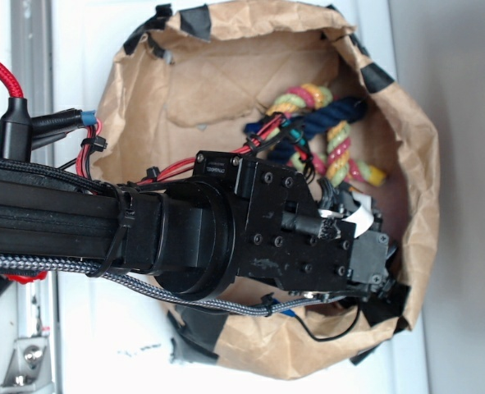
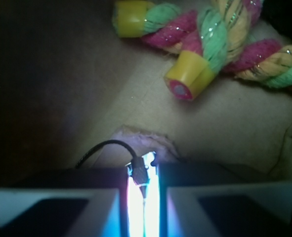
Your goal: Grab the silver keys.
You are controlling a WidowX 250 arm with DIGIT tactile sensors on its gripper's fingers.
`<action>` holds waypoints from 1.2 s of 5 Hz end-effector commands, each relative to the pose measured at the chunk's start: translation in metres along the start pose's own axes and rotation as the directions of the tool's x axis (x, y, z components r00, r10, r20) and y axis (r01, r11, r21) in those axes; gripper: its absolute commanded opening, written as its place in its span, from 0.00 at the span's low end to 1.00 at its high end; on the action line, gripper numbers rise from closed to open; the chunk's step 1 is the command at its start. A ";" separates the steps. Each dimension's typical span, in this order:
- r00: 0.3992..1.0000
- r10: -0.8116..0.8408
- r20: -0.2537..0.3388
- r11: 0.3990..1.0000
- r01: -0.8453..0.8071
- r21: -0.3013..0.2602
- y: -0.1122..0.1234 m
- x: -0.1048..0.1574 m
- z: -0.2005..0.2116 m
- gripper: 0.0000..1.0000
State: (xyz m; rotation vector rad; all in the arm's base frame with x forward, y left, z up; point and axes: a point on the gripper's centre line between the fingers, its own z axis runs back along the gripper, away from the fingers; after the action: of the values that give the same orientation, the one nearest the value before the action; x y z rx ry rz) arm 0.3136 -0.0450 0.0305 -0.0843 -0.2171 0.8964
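In the wrist view my gripper has its two pale fingers drawn almost together. Between them is a narrow strip of shiny, glaring metal, the silver keys. Their thin dark wire ring arches out to the left, ending in a small crimp at the jaw gap. In the exterior view the black gripper is low in the right of a paper-lined bin. A thin wire loop hangs beneath it, and the keys themselves are hidden by the wrist.
A multicoloured knotted rope toy lies just beyond the gripper on the brown paper floor. The crumpled paper bin wall, taped with black strips, rises close on the right. Red and black cables run along the arm.
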 end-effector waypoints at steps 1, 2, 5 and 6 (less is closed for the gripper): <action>0.969 -0.059 -0.239 0.987 0.021 -0.157 0.048 0.047 0.118 0.00; 0.976 -0.101 -0.191 0.963 0.047 -0.267 0.078 0.054 0.168 0.00; 0.968 -0.249 0.000 0.961 0.247 -0.121 0.063 0.026 0.165 0.00; 0.987 -0.162 -0.003 0.982 0.161 -0.097 0.060 0.034 0.164 0.00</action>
State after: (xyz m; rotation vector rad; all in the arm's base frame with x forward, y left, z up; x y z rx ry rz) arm 0.2457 0.0105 0.1672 -0.1373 -0.1952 0.7312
